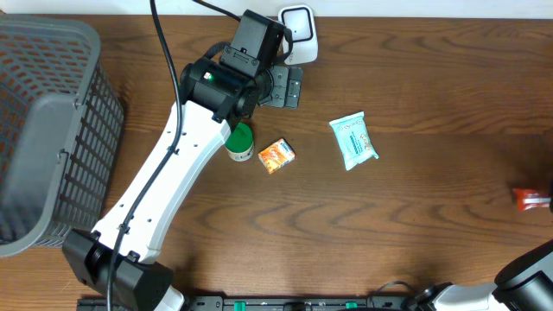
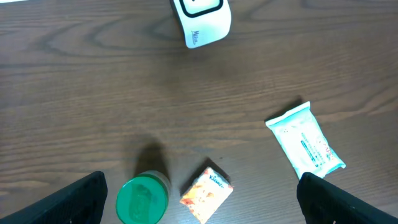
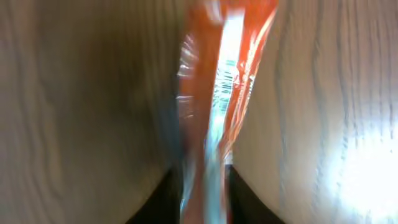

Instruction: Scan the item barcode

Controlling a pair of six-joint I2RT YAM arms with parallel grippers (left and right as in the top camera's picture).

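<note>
The orange packet [image 3: 217,93] lies straight ahead of the right jaws and runs back into the gap between them, its long axis in line with the fingers and its thin edge facing the camera. The view is too smeared to tell whether the right jaws pinch it or only flank it. Seen from overhead, it sits at the right edge of the desk [image 1: 415,233], well apart from the white scanner [image 1: 298,33]. The left jaws hang spread wide and empty, with the scanner straight ahead of them, a green-lidded jar [image 2: 142,199] and a small orange box [image 2: 206,193] between the fingers, and a pale wipes pack [image 2: 305,142] near the right finger. The right arm is plainly nearer the packet, so carrying it to the scanner probably falls to that arm
</note>
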